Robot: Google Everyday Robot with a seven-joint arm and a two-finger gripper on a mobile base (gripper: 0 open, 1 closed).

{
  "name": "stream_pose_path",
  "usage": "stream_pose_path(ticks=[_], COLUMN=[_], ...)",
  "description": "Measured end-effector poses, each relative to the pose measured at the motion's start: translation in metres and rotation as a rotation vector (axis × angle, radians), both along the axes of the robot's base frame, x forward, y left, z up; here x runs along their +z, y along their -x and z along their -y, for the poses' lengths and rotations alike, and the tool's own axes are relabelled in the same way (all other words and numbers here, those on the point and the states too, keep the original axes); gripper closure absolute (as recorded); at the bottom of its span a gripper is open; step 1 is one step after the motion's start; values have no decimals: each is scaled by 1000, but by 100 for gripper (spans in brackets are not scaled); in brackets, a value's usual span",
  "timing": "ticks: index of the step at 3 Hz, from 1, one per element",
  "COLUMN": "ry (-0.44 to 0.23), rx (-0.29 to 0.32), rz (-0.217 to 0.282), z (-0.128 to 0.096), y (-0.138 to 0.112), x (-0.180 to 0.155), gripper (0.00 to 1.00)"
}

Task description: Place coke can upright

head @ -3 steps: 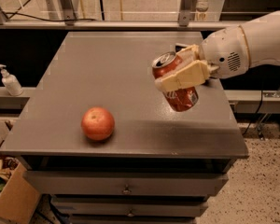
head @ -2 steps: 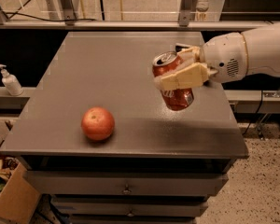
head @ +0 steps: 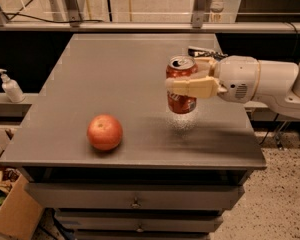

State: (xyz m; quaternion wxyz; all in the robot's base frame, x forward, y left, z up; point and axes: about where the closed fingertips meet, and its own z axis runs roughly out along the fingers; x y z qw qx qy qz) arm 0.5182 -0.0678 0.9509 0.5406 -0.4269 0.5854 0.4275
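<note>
The coke can (head: 180, 103), red with white lettering and a silver top, stands nearly upright just above the grey table (head: 115, 79), right of its middle. My gripper (head: 185, 79) reaches in from the right on a white arm and is shut on the can, one beige finger (head: 192, 87) across its front and the other behind it. The can's lower half shows below the finger. Its faint reflection lies on the tabletop right under it.
A round red-orange fruit (head: 105, 132) sits on the table near the front left. The table's front edge has drawers below. A white pump bottle (head: 10, 86) stands on a ledge at the far left. A cardboard box (head: 10, 214) is on the floor at lower left.
The can has turned from tilted to nearly upright and has come lower toward the tabletop, still held. The arm has swung more level. The fruit has not moved.
</note>
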Motion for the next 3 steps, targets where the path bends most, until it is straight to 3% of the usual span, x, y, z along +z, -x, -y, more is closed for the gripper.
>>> stream_pose_path(ticks=[1,2,3], ry=[-24,-22,0], rx=[-18,-17,25], rz=[52,58,77], z=[4,3,-6], y=[-10,-10,-10], x=[-11,-11,-17], gripper=[100,100,100])
